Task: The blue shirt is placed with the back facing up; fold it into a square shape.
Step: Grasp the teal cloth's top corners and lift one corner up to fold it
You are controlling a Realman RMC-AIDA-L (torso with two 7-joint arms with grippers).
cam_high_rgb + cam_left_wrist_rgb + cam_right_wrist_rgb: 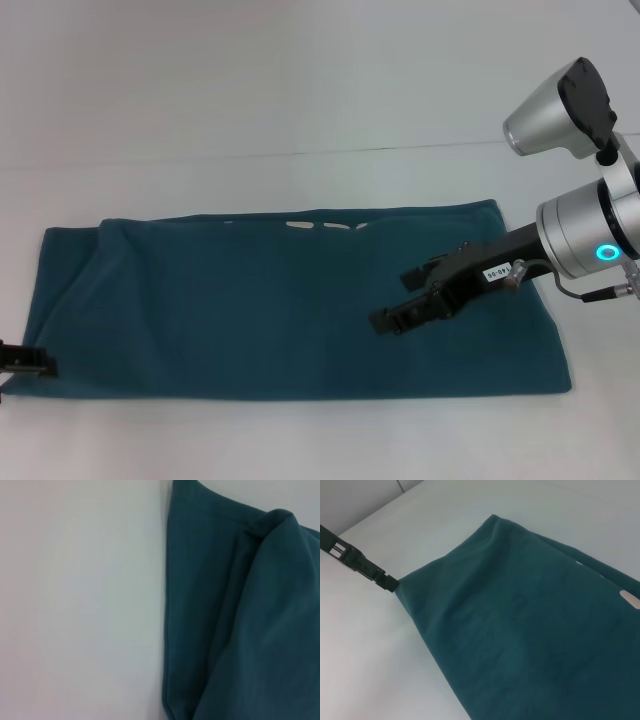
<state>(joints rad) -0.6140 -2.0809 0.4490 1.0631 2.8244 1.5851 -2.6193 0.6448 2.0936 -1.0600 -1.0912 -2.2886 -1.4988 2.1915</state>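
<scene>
Blue shirt (280, 310) lies flat on the white table (300, 90) as a long band, already folded once, w/ white print at its far edge. Right gripper (400, 298) hangs over the shirt's right part, fingers apart & holding nothing; left gripper (28, 362) sits at the shirt's near left corner, can't tell if it pinches. I think next is folding the band in half: grab both left corners, lift low, match edges. Left wrist view shows layered folds at that end; head view does too.

The blue shirt (260, 310) lies flat, folded into a long, wide rectangular band.
</scene>
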